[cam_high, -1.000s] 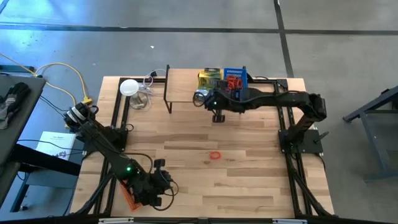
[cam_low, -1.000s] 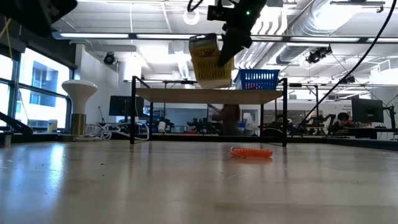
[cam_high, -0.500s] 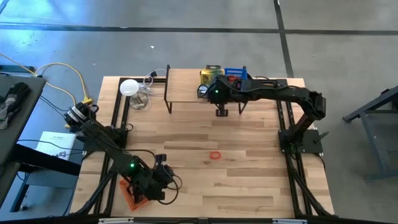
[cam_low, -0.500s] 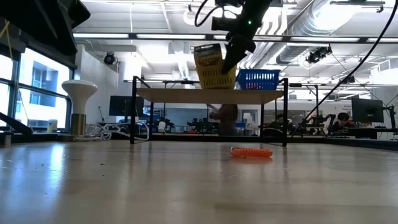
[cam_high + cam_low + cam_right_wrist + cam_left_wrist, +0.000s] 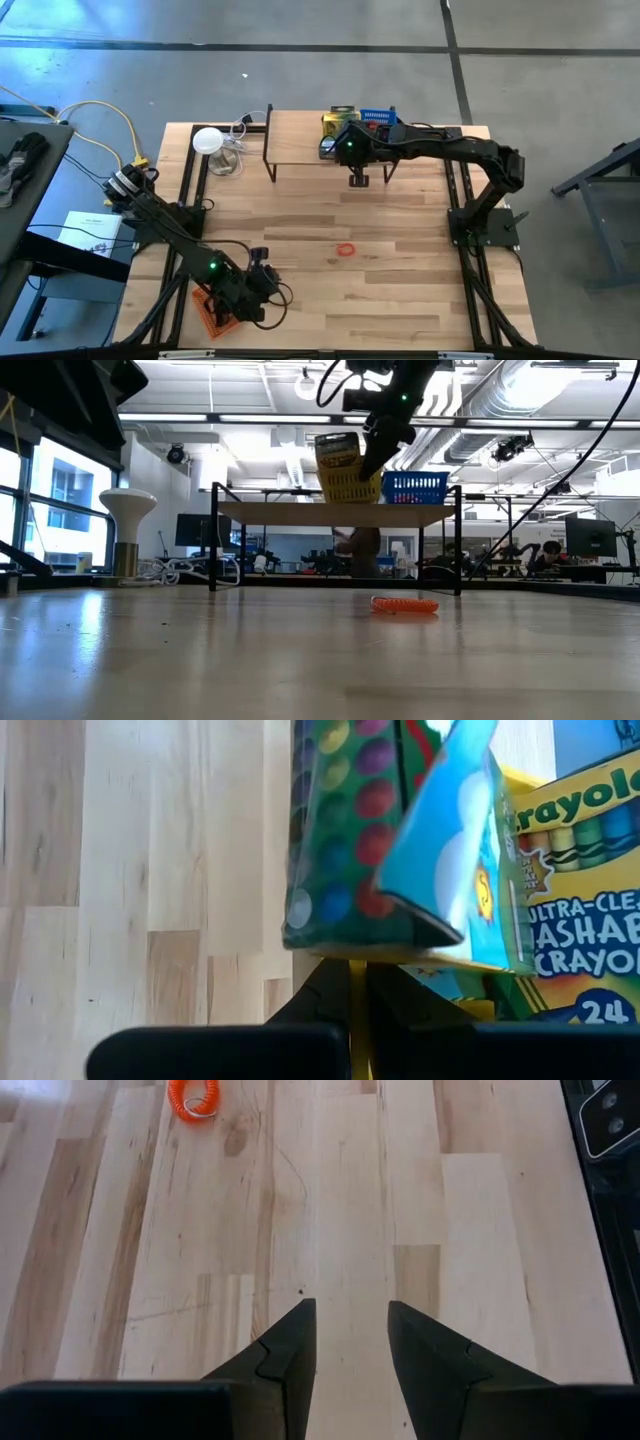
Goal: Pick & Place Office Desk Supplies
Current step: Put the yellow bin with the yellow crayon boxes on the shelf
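The right gripper (image 5: 372,455) is held above the shelf (image 5: 300,150), shut on a yellow basket (image 5: 347,468) (crayons inside); the left gripper (image 5: 350,1342) is hung low, half open, empty.

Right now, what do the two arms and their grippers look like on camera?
Both arms are dark, jointed links. The left arm and the right arm each show a small green light near the wrist, and black cable loops by them. The left gripper has two dark, wedge-shaped fingers tapering to points. The right gripper is likewise dark, its fingers pressed together.
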Available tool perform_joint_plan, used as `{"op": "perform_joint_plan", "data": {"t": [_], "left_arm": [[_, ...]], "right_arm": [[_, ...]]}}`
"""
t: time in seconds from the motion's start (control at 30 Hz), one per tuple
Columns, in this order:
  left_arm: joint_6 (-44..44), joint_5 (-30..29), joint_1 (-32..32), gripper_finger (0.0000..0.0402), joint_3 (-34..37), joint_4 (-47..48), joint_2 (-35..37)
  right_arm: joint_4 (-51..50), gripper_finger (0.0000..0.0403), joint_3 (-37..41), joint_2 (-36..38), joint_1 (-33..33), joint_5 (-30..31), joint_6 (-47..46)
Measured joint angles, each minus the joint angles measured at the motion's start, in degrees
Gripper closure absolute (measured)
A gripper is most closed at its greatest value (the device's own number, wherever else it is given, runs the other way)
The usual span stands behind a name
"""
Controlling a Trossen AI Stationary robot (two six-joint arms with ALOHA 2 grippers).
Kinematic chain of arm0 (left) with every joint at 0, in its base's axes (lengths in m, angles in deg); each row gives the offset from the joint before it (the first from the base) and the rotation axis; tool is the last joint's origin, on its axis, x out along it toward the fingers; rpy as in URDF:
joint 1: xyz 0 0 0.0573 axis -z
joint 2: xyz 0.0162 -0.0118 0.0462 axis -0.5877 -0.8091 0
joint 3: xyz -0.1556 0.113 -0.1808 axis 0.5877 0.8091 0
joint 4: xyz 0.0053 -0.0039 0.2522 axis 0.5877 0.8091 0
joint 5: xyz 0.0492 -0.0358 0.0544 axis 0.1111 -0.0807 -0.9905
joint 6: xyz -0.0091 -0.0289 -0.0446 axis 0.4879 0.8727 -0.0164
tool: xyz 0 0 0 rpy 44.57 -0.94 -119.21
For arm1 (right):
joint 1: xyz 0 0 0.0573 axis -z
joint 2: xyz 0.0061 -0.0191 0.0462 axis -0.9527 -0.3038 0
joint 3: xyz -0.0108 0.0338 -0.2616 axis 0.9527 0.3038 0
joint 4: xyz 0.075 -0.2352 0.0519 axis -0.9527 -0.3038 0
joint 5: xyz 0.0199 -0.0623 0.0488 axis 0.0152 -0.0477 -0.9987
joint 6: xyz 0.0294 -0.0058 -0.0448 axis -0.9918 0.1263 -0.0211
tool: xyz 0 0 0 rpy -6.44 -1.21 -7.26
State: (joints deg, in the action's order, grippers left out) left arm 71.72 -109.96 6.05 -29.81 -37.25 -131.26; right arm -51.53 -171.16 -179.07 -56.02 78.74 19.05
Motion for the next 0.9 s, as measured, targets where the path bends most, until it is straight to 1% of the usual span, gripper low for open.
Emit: {"op": "perform_joint_plan", "data": {"t": [0.1, 0.2, 0.33, 0.47, 0.57, 0.77, 0.9], "left_arm": [[-0.74, -0.02, 0.0, 0.028, 0.0, 0.0, 0.0], [-0.76, -0.02, -0.03, 0.028, 0.0, 0.0, 0.0], [-1.17, -0.01, -0.39, 0.028, 0.01, 0.0, 0.0], [-1.18, 0.0, -0.94, 0.028, 0.0, 0.0, 0.0], [-1.2, 0.09, -1.16, 0.028, 0.0, 0.0, 0.0], [-2.23, 0.16, -1.16, 0.028, 0.0, -0.02, 0.0], [-2.23, 0.26, -1.16, 0.028, 0.0, -0.02, 0.0]], "right_arm": [[-0.28, 0.04, 0.0, 0.0, -0.04, 0.46, 0.11], [-0.65, 0.04, 0.0, -0.04, -0.22, 2.67, 0.51], [-0.98, 0.04, 0.0, -0.07, -0.22, 3.91, 0.72], [-1.87, 0.0391, 0.0, -0.1, -0.22, 4.18, -1.93], [-3.83, 0.0362, 0.04, -0.17, -0.2, 5.29, -2.9], [-3.45, 0.0283, 0.07, 0.16, -0.92, 6.85, -2.6], [-3.36, 0.0244, 0.05, 0.88, -2.51, 10.04, -2.25]]}}
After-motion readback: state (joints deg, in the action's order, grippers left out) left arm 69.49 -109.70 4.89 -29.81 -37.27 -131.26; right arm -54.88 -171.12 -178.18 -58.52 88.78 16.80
